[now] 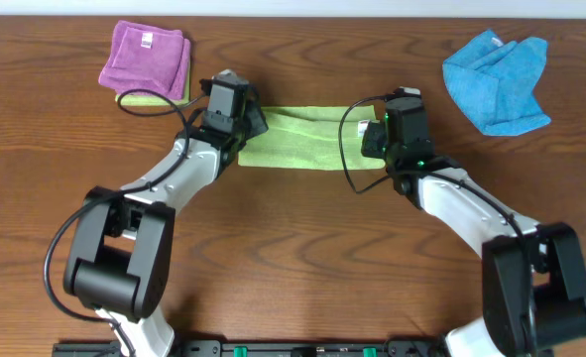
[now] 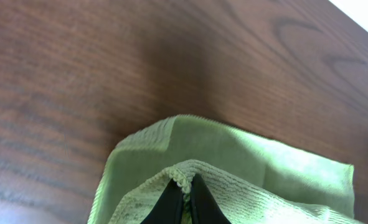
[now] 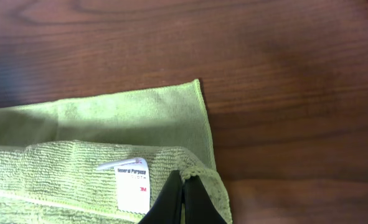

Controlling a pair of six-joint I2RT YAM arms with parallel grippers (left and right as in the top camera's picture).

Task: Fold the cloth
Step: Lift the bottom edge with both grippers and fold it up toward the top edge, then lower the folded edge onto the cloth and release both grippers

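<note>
Centrally in the overhead frame, the lime-green cloth (image 1: 307, 139) lies as a flat band between both arms. The left gripper (image 2: 185, 193) and right gripper (image 3: 184, 186) are each pinched tight on a raised edge. Light and limp, it likely handles best by its corners, one beside the white tag (image 3: 132, 185).

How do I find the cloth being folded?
Look at the middle of the wooden table, between the left gripper and right gripper. The cloth lies there as a flat strip. It is lime green with a white tag, unlike the purple cloth and the blue cloth.
</note>
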